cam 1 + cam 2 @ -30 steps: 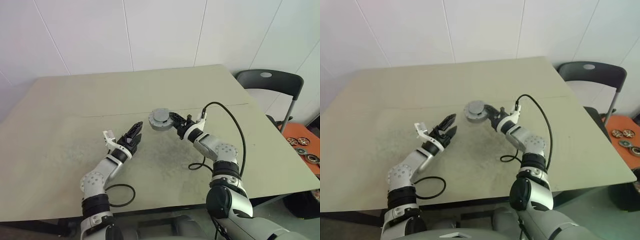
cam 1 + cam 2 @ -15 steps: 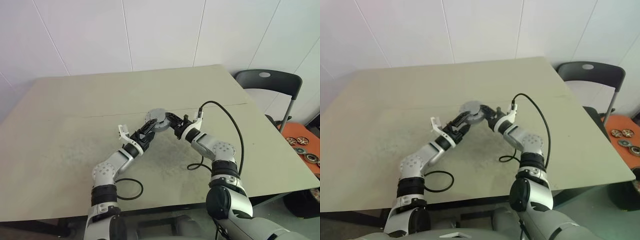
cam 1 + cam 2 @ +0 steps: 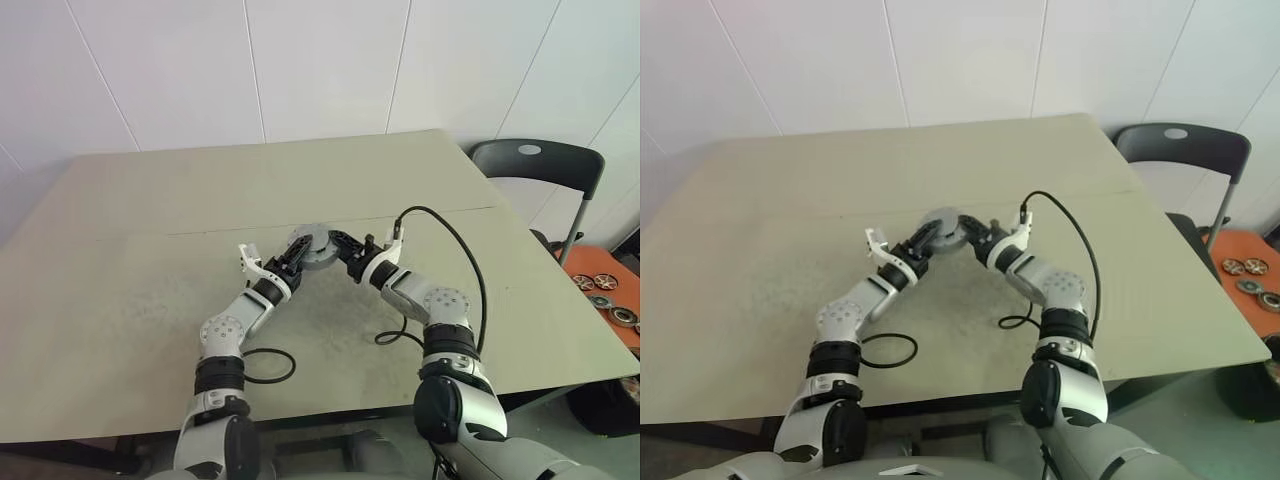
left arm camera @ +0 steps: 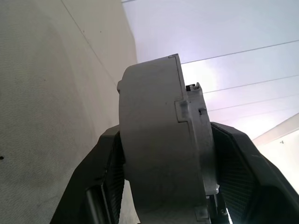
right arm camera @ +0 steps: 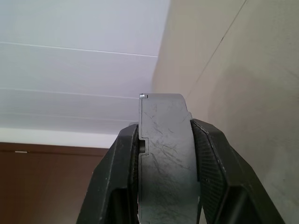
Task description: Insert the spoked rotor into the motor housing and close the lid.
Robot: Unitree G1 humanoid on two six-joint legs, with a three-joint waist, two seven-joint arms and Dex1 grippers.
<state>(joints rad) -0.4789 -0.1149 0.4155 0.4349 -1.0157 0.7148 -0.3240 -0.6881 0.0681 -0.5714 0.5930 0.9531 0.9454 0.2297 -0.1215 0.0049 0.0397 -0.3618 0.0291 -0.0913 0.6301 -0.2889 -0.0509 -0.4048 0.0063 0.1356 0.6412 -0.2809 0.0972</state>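
Left eye view: we list the motor housing (image 3: 311,245), lid apparently already on, lifted off the counter (image 3: 120,300) and pinched on opposite sides by the jaws of left gripper (image 3: 293,260) and right gripper (image 3: 341,244), seemingly a two-handed hold for steadying it.

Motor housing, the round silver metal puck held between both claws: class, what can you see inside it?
Nothing inside shows. The round silver metal motor housing is seen from outside, its grey face and rim gripped by the left claw and right claw; any interior is covered.
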